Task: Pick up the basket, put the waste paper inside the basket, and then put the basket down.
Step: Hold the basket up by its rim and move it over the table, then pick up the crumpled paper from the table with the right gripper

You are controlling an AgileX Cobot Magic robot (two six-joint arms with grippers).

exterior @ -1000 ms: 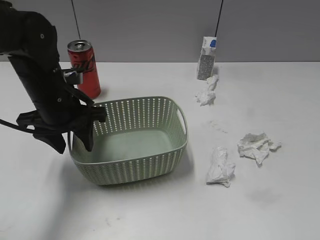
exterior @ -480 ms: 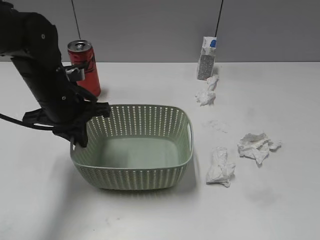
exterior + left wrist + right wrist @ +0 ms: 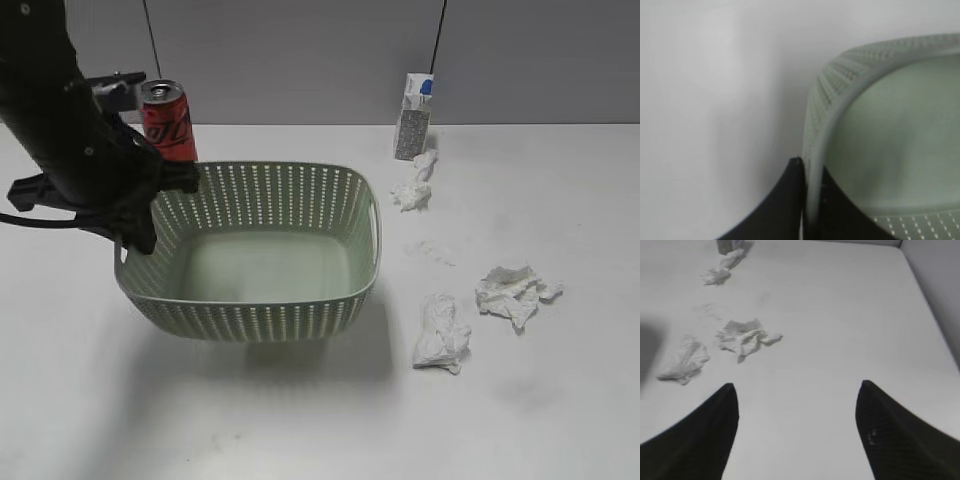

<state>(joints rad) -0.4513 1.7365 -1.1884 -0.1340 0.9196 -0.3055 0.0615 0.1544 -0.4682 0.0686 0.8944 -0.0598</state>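
in the exterior view, the basket (image 3: 250, 250) is held clear of the table (image 3: 560, 400), tilted, its shadow cast on the surface beneath. its rim at nine o'clock is clamped by the left gripper (image 3: 135, 215). a red can (image 3: 167, 120) is seen just behind the basket at eleven o'clock. the waste paper lies well apart at three o'clock: one wad (image 3: 440, 332), a second (image 3: 515, 292) and a third (image 3: 413, 190) near a small carton (image 3: 415, 115).

in the left wrist view, the basket rim (image 3: 815, 150) is pinched between the dark fingers (image 3: 785, 200), jaws closed on it.

in the right wrist view, the right gripper (image 3: 797, 435) is seen with jaws spread wide, nothing held, above bare table; the wads (image 3: 745, 336) lie at eleven o'clock.
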